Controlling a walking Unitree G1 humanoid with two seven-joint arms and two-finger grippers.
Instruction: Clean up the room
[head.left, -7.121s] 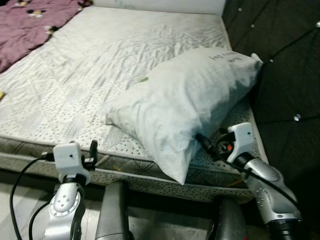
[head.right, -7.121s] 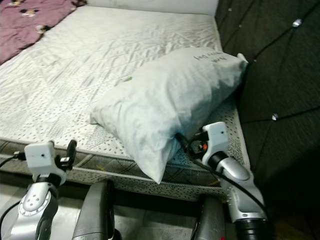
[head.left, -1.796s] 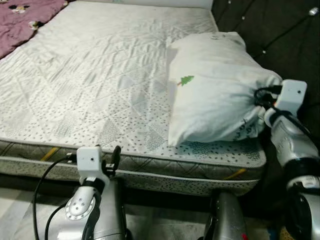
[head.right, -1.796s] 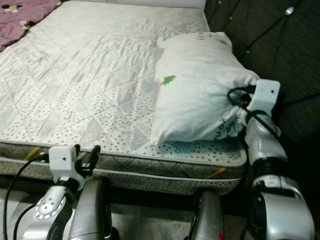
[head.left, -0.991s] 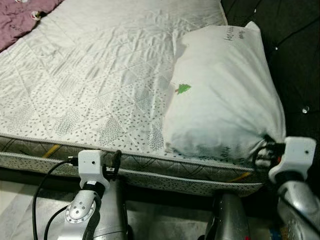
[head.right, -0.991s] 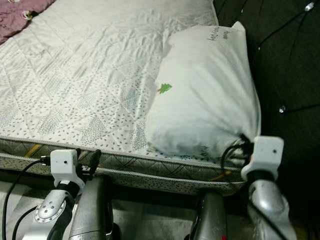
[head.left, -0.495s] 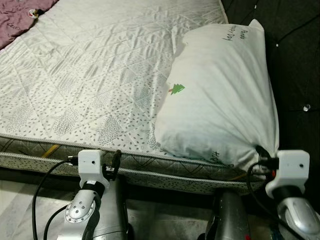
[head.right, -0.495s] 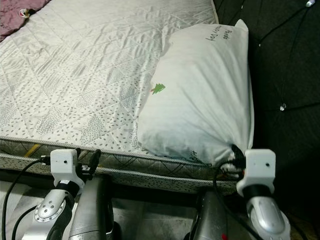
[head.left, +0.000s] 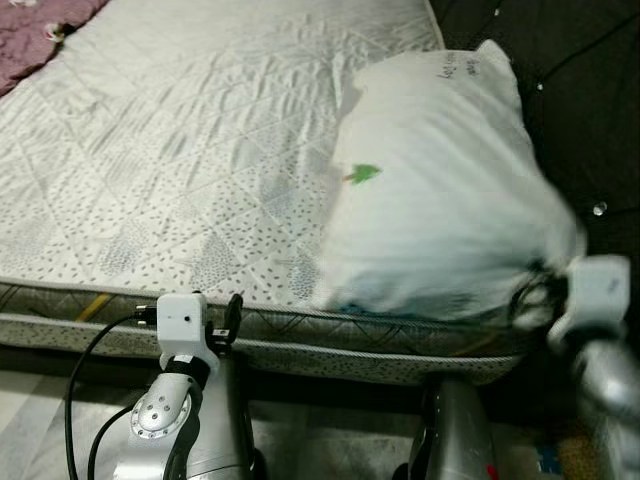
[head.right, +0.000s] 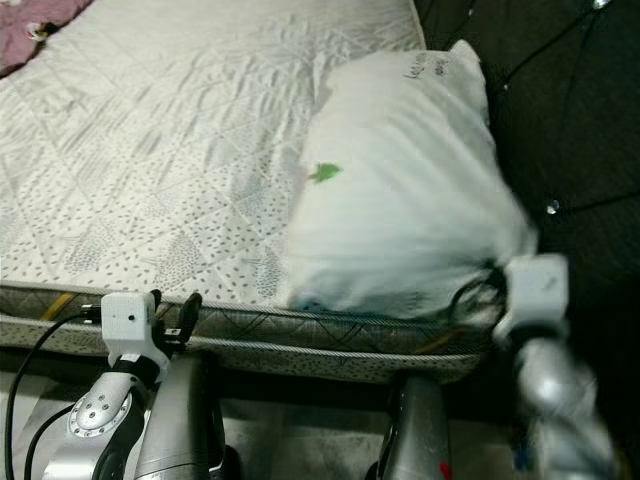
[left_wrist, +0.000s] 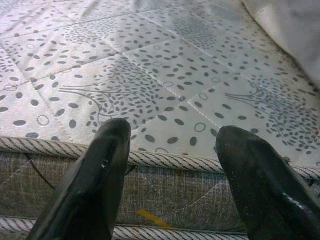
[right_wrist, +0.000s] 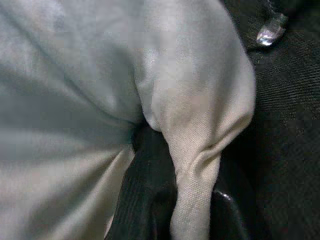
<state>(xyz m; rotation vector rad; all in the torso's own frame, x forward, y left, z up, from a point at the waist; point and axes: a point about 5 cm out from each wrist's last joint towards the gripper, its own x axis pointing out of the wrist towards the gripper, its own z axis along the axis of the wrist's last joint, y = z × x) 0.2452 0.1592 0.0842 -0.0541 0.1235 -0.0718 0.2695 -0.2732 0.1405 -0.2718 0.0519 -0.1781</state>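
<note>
A white pillow (head.left: 440, 190) with a small green tree print lies along the right side of the bare quilted mattress (head.left: 170, 150), its near end at the mattress edge and blurred. My right gripper (head.left: 535, 292) is at the pillow's near right corner, shut on a bunched fold of the pillow fabric (right_wrist: 197, 120) that runs between its black fingers (right_wrist: 140, 200). My left gripper (head.left: 232, 318) hangs low in front of the mattress's front edge. Its fingers (left_wrist: 92, 185) stand open over the piped seam with nothing between them.
A black tufted headboard (head.left: 580, 90) with metal studs rises right beside the pillow. A purple blanket (head.left: 35, 30) lies at the far left corner of the bed. The mattress's striped piping (left_wrist: 165, 162) runs close under my left gripper. Pale floor (head.left: 40, 440) lies below.
My right gripper has risen a little and shifted right with the pillow corner in it, and the pillow's near end has lifted and blurred. The left arm has moved down and sideways.
</note>
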